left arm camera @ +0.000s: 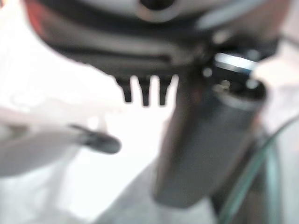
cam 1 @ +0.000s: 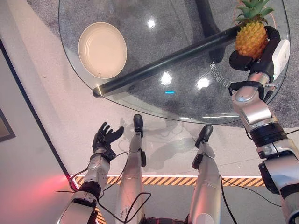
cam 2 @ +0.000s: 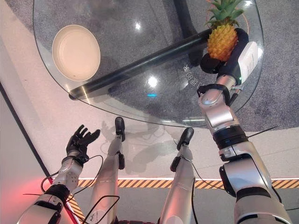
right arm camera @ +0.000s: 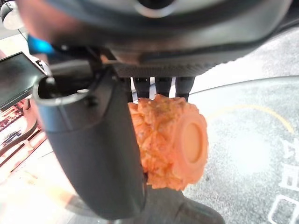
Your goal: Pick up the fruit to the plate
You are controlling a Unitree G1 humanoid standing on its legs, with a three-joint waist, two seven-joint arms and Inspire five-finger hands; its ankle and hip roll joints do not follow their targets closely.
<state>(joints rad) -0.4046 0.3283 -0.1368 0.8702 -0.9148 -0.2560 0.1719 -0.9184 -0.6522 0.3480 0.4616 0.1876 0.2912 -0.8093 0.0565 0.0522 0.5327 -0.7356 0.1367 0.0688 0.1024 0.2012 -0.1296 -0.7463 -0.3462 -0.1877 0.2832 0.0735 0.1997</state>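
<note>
Pineapple off cream plate

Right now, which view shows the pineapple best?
The left eye view: the whole pineapple with its leaves, held by the right robot hand over the table. The right eye view shows much the same. The right wrist view shows its body and flat base up close.

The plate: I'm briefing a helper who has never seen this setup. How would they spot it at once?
Find the round glass table with a black bar beneath it. The plate lies on the robot's left part of the glass, far from the pineapple held in the right robot hand. It is the only pale cream, shallow round dish there.
</note>
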